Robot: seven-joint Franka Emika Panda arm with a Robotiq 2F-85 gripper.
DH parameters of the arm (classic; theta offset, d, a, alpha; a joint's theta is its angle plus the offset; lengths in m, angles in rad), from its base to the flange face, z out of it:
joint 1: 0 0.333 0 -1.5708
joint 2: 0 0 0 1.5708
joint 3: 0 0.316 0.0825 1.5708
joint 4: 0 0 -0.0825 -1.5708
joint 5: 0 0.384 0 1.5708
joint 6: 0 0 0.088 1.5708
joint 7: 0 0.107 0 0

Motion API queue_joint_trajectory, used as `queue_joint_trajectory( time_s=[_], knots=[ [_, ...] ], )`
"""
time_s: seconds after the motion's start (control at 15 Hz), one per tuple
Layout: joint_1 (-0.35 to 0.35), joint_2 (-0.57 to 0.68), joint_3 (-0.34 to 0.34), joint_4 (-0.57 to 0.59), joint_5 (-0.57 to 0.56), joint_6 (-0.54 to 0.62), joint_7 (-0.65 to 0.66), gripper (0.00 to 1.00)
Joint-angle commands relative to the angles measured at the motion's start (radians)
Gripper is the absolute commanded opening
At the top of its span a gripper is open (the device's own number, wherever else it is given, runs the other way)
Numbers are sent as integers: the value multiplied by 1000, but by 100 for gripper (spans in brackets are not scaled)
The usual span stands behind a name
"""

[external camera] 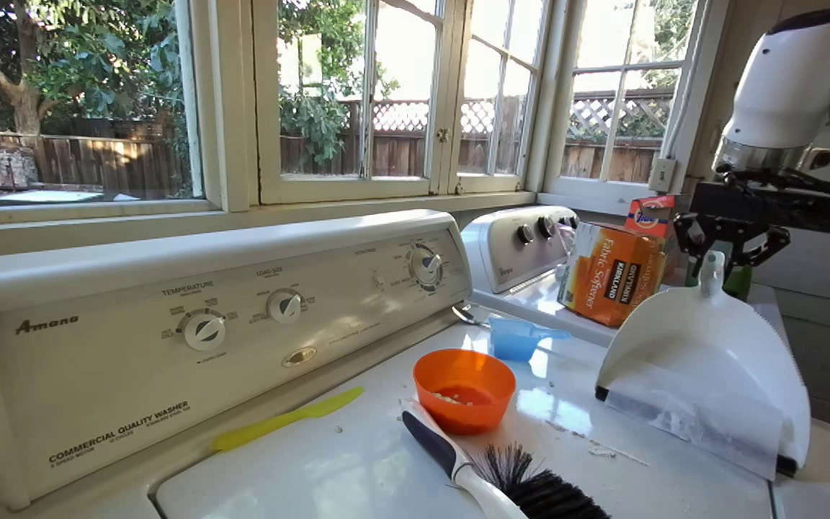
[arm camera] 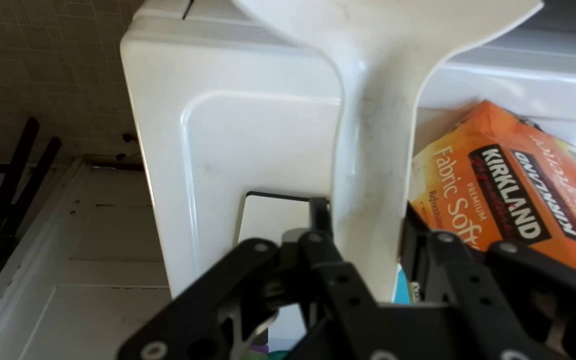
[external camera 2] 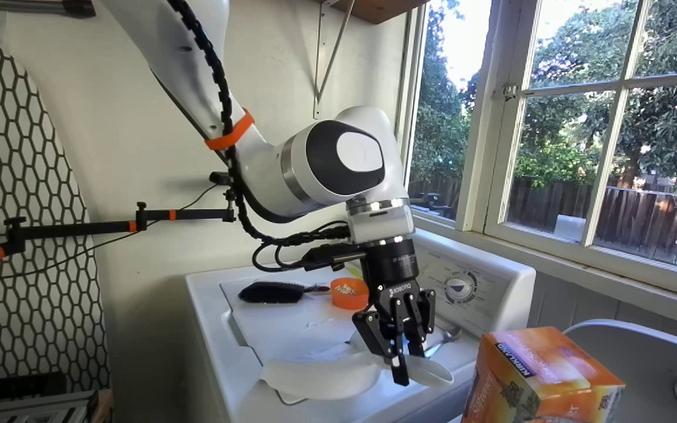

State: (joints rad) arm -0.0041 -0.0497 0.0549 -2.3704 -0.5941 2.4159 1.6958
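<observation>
My gripper (arm camera: pixel 365 215) is shut on the handle of a white dustpan (arm camera: pixel 383 90), one finger on each side of it. In an exterior view the dustpan (external camera: pixel 703 353) is tilted, its wide lip low and its handle up in the gripper (external camera: pixel 716 263). A translucent strip runs along that lip; whether the lip touches the washer top cannot be told. The dustpan (external camera 2: pixel 321 376) also shows in an exterior view, below the gripper (external camera 2: pixel 408 363). Nearby on the washer are an orange bowl (external camera: pixel 464 393) with pale bits inside and a black-bristled brush (external camera: pixel 552 494).
A blue scoop (external camera: pixel 516 339), a spoon (external camera: pixel 467 314) and a yellow-green spatula (external camera: pixel 289 418) lie near the washer's control panel (external camera: pixel 228 317). Pale crumbs (external camera: pixel 602 453) are scattered on the lid. An orange fabric softener box (external camera: pixel 609 274) stands on the neighbouring machine, close to the gripper.
</observation>
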Motion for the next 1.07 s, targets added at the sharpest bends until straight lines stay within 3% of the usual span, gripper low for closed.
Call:
queue_joint_trajectory(
  time_s=[0.0, 0.67, 1.0],
  knots=[
    [17, 22, 7, 3, 40, -3, 28, 10],
    [56, 106, 6, 59, 185, -17, 7, 10],
    [44, 109, -26, 58, 178, -28, 29, 10]
  ],
)
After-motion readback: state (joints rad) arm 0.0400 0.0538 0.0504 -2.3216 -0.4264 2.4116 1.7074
